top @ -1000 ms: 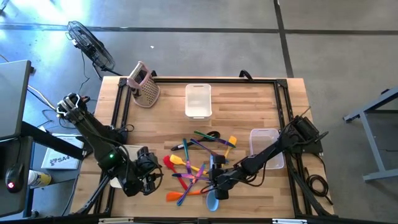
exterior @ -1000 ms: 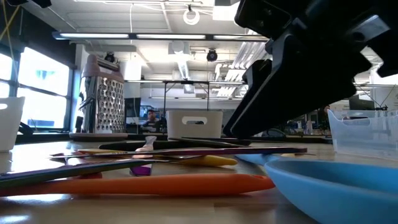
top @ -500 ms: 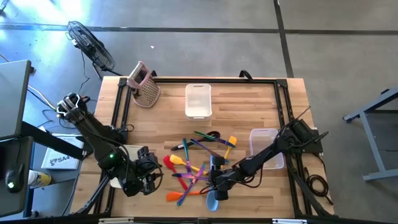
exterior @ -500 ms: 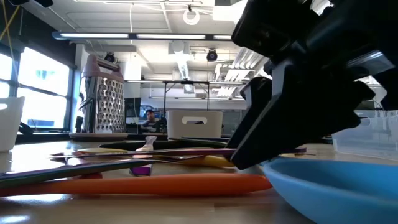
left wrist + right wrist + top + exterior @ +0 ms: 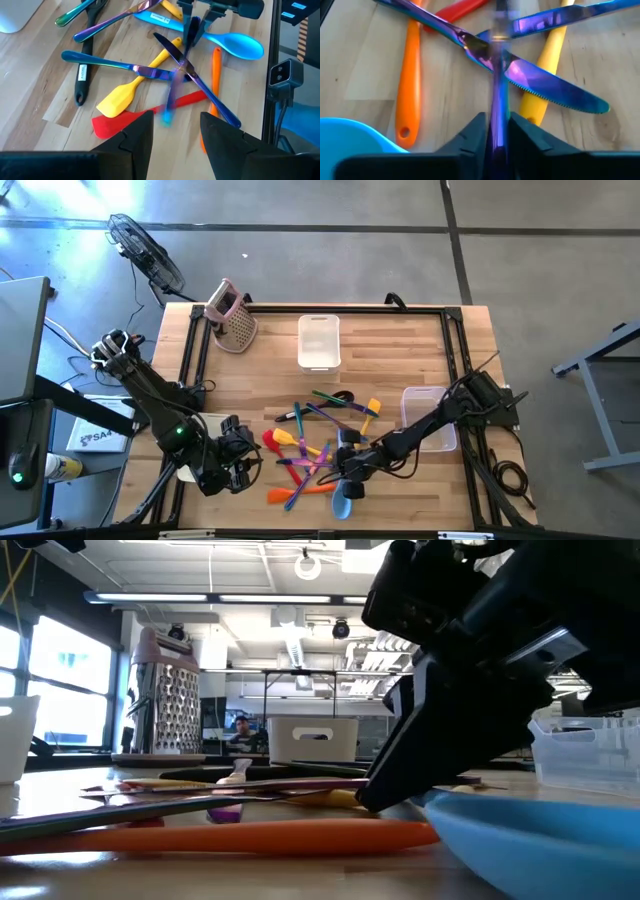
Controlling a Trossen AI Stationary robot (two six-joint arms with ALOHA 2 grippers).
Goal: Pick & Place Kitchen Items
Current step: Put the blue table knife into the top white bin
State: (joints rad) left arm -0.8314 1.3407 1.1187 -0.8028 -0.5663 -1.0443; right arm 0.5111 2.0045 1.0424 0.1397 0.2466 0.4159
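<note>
A pile of coloured kitchen items (image 5: pixel 315 450) lies on the wooden table, near its front edge. It includes a blue spoon (image 5: pixel 240 45), an orange spatula (image 5: pixel 410 75), a yellow spatula (image 5: pixel 120 97), a red spatula (image 5: pixel 130 117) and an iridescent knife (image 5: pixel 545 85). My right gripper (image 5: pixel 346 472) is low at the pile's right side, beside the blue spoon's bowl (image 5: pixel 540 840), and is shut on a slim purple iridescent utensil (image 5: pixel 172 95). My left gripper (image 5: pixel 176 145) waits open at the pile's left, holding nothing. My right gripper pinches the purple utensil's slim handle (image 5: pixel 498 115) between its two fingers (image 5: pixel 475 135). The fingers slant down from the table's right. The handle runs ahead of them, roughly in line, and crosses over the knife and another iridescent piece. I cannot tell whether it is lifted clear.
A pink box grater (image 5: pixel 232 315) stands at the far left corner and a white bin (image 5: pixel 319 340) at the far middle. A clear bin (image 5: pixel 428 415) sits to the right, beside my right arm. Black frame rails (image 5: pixel 190 360) run along the table's edges.
My right gripper has come down into the pile beside the blue spoon. The purple utensil now shows blurred in both wrist views.
</note>
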